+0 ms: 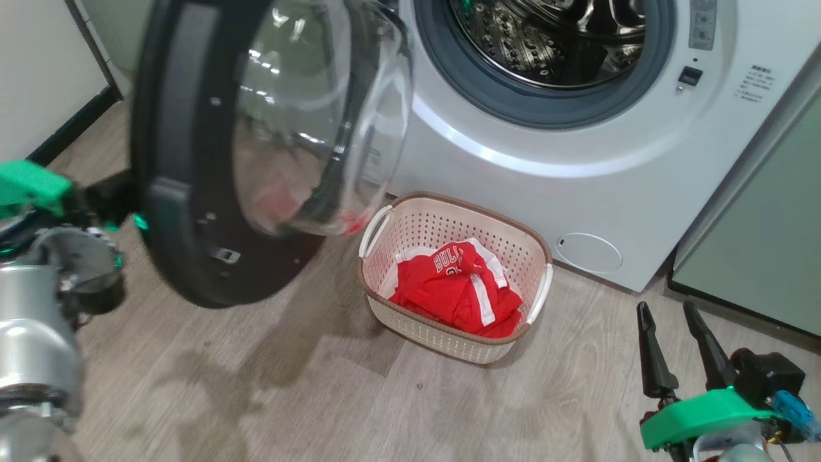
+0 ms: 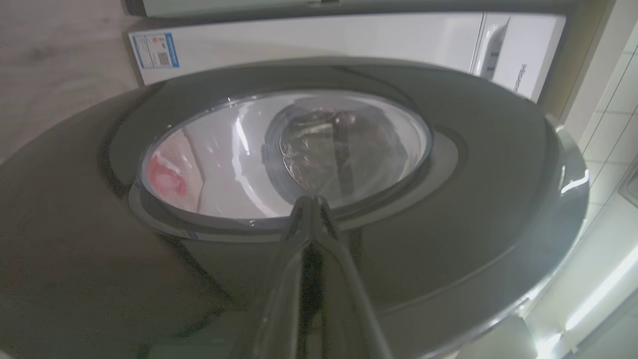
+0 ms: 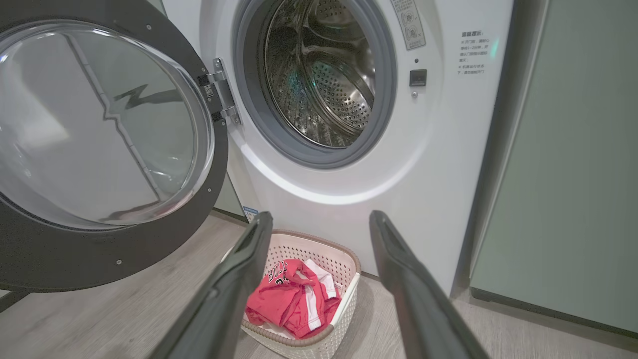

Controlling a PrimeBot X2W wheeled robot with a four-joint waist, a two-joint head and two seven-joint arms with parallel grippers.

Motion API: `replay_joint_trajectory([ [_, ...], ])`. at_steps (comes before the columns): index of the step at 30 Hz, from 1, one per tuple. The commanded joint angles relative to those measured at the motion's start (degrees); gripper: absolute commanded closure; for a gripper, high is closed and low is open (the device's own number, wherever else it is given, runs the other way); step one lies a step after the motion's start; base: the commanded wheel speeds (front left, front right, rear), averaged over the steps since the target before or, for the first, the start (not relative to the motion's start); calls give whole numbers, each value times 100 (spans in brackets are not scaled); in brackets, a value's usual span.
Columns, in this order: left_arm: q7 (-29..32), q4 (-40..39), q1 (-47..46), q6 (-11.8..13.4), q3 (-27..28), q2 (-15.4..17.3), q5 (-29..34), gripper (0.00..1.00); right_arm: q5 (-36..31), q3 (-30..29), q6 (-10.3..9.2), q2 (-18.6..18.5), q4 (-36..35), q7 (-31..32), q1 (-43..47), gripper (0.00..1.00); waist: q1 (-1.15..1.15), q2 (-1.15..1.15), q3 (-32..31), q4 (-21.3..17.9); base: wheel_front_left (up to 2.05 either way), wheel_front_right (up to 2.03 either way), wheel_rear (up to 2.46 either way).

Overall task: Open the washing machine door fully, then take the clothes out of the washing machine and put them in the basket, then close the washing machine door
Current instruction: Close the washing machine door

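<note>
At head-view centre, "BULLS" is read on the clothes (image 1: 458, 292) in the basket (image 1: 410, 321) before the washing machine (image 1: 577, 186); the right pincer (image 1: 666, 309) is spread. Left wrist: the left pincer (image 2: 311, 202) is pressed together at the open washing machine door (image 2: 473, 199). Right wrist: the small print (image 3: 472, 52) is unreadable.

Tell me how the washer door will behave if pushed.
The door hangs on a side hinge, so it should swing rather than flex. Its glossy face looks slippery; the left gripper may slide.

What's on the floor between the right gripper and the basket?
Nothing: in the head view, a bare stretch of wooden floor separates the right gripper from the basket.
</note>
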Motion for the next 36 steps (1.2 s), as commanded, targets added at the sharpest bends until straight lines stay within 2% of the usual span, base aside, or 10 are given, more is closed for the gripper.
replay_joint_trajectory([
  [1,160,-255,-57,-53,-34,99,10,100,-43,115,37,-41,-147,-36,-45,0,0,0,-23,26,0,0,0],
  [11,1230,-1221,452,-110,-430,-799,-150,100,-40,106,37,-73,-148,-36,-43,0,0,0,-41,-66,0,0,0],
  [16,1577,-1953,858,38,-778,-980,-357,100,-53,55,37,-109,-136,-36,-40,0,0,0,-33,-320,0,0,0],
  [18,1635,-2141,994,109,-1098,-988,-702,100,-55,46,37,-122,-132,-36,-58,0,0,0,-15,-473,0,0,0],
  [20,1339,-2386,1187,245,-1707,-990,-1281,100,-58,51,37,-133,-126,-36,-82,0,0,0,-1,-728,0,0,0],
  [21,1339,-2386,1187,245,-1707,-990,-1281,100,-58,51,37,-133,-126,-36,-82,0,0,0,-1,-728,0,0,0],
  [28,218,-2994,1589,548,-3087,-992,-2463,100,-48,59,37,-155,-113,-36,-111,0,0,0,73,-1444,0,0,0],
  [32,-435,-3268,1705,637,-3638,-992,-2756,100,-46,61,37,-169,-114,-36,-115,0,0,0,142,-1869,0,0,0],
  [36,-969,-3306,1647,641,-3848,-992,-2887,100,-39,73,37,-189,-130,-36,-174,0,0,0,268,-2311,0,0,0],
])
